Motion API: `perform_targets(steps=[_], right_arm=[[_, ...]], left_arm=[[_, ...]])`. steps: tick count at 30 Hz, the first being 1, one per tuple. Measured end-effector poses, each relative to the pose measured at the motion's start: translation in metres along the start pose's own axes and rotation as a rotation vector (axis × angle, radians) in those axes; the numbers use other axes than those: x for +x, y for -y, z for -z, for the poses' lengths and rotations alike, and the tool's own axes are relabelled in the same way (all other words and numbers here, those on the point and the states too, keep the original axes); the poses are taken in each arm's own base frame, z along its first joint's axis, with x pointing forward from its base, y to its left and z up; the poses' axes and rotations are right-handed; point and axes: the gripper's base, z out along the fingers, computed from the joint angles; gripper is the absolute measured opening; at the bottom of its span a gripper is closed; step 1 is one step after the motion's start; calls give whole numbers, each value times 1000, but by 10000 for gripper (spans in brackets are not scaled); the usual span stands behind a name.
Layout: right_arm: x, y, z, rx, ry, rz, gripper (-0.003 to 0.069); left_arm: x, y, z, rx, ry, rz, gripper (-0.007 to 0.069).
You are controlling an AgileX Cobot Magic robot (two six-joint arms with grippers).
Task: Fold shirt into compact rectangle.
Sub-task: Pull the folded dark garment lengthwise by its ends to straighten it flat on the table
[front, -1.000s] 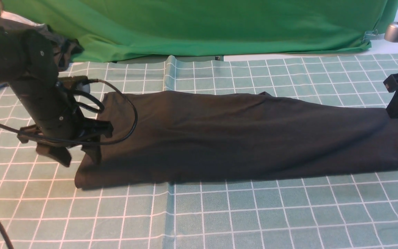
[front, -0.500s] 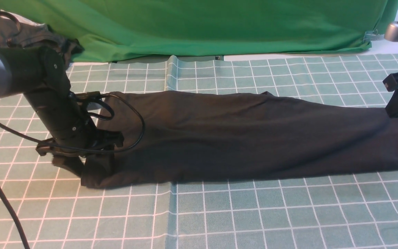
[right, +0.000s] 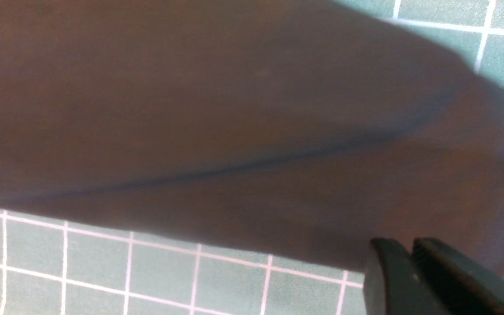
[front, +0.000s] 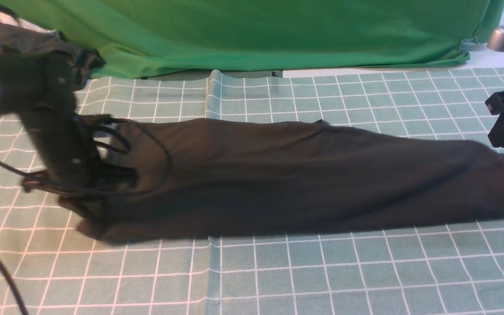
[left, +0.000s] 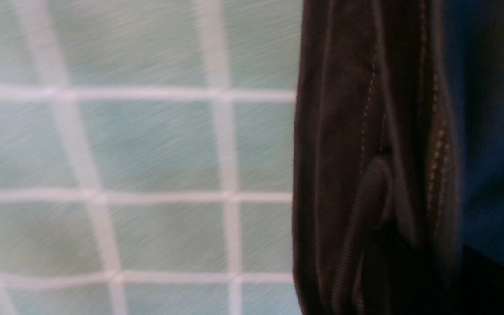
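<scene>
The lower third of the frame is bare teal checked tablecloth, open from edge to edge. Across the middle a long black cotton shirt lies as a low band. The black left arm stands on its left end. Behind the band a clear strip runs up to the hanging green backdrop cloth. A heap of dark grey fabric blocks the upper left corner. The black right gripper hangs at the right edge, just above the band's end

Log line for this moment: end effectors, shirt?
left end effector: shut on shirt left end | right end effector: shut, empty, near right end | shirt: long strip on tablecloth
</scene>
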Motion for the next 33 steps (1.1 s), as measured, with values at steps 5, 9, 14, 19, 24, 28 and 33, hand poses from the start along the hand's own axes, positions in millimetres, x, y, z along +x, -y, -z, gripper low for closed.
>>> perform_targets(steps=[5,9,14,19,24,28,33], right_arm=[[-1,1,0,6,14,0,72],[-1,0,0,5,13,-1,79],[0,0,0,0,-1,-11,201],[1,4,0,41,-8,-67,461],[0,12,-4,110,-5,-124,662],[0,20,-24,123,-59,-151,687],[1,31,-64,113,-160,-189,690]], left_arm=[[6,-29,14,10,-8,108,29],[10,-31,14,13,-48,117,29],[11,-32,14,7,-56,114,82],[11,-42,14,-109,-56,134,288],[11,-50,18,-194,-53,173,503],[8,-40,30,-100,-15,171,566],[20,-18,59,-23,70,67,370]])
